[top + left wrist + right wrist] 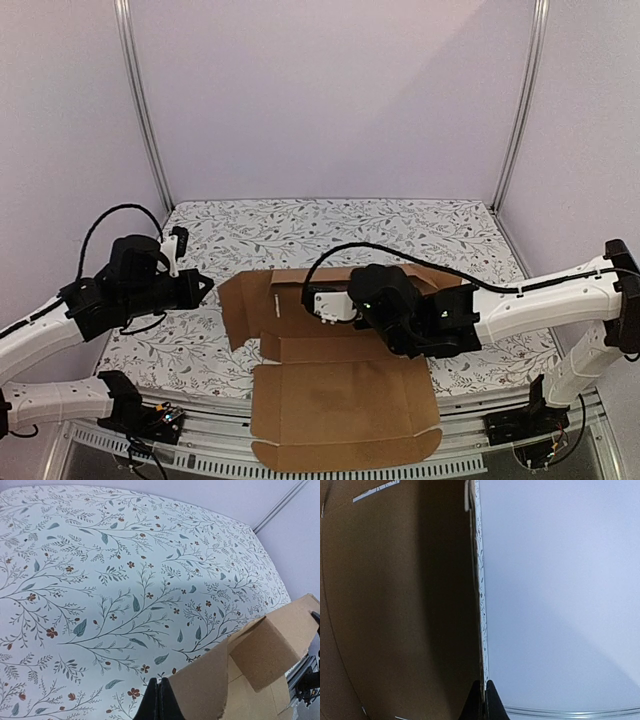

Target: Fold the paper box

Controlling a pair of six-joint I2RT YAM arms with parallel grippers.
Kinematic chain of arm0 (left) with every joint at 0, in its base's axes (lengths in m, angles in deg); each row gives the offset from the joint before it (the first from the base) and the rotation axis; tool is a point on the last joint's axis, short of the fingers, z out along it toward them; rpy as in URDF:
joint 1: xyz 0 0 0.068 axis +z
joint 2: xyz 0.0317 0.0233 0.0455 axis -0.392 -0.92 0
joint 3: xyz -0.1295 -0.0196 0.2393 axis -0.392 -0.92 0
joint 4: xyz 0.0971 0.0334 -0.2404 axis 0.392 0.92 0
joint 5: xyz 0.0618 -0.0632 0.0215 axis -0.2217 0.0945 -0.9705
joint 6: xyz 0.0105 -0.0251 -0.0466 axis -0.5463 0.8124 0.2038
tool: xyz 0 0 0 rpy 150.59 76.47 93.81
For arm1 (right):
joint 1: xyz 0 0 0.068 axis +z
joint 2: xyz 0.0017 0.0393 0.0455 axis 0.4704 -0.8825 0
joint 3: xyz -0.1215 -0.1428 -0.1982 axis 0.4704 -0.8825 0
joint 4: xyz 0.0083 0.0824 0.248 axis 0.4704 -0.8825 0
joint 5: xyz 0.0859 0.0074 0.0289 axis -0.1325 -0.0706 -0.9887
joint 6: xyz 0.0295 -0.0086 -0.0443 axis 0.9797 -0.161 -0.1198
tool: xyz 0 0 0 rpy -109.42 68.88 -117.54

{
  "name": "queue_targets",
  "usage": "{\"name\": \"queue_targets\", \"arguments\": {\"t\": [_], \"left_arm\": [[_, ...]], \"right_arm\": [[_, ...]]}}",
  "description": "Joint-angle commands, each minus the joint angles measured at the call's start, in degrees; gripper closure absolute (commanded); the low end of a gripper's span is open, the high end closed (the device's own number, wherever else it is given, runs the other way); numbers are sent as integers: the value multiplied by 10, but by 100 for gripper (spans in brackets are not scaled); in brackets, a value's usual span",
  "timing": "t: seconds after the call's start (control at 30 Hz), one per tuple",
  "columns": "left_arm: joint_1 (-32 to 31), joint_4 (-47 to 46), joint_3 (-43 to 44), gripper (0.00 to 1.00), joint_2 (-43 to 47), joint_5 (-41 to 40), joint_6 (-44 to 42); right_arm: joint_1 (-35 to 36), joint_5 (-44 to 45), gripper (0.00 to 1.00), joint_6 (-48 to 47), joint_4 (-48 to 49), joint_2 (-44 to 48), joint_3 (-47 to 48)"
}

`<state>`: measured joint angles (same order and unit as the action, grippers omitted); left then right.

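Box (340,400) sits mid-bench (300,225), brown inside face up. Near panel lies flat and overhangs the front edge, while the rear part is partly folded up with the left flap raised. Left pincer (207,287) is pressed together and pinches nothing. Its tip is just beside the left flap, contact unclear. Left wrist view shows shut fingers (156,706) at the flap's edge, with floral cloth (100,580) beyond. Right pincer (318,305) is pressed together on the edge of the box's rear part. Its wrist view shows cardboard on one side and plain wall (560,605) on the other.
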<state>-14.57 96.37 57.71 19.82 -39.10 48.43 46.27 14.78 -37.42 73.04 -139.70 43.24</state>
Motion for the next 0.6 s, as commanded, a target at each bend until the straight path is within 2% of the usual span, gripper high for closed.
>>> {"name": "queue_targets", "arguments": {"t": [0.0,0.33,0.57], "left_arm": [[31,-95,-60,100,-14,58,15],[40,-231,-128,99,-58,219,49],[34,-300,-167,100,-64,259,65]], "right_arm": [[13,-5,100,-30,45,37,-15],[25,8,100,-40,61,43,-15],[34,27,100,-40,93,17,-15]]}}
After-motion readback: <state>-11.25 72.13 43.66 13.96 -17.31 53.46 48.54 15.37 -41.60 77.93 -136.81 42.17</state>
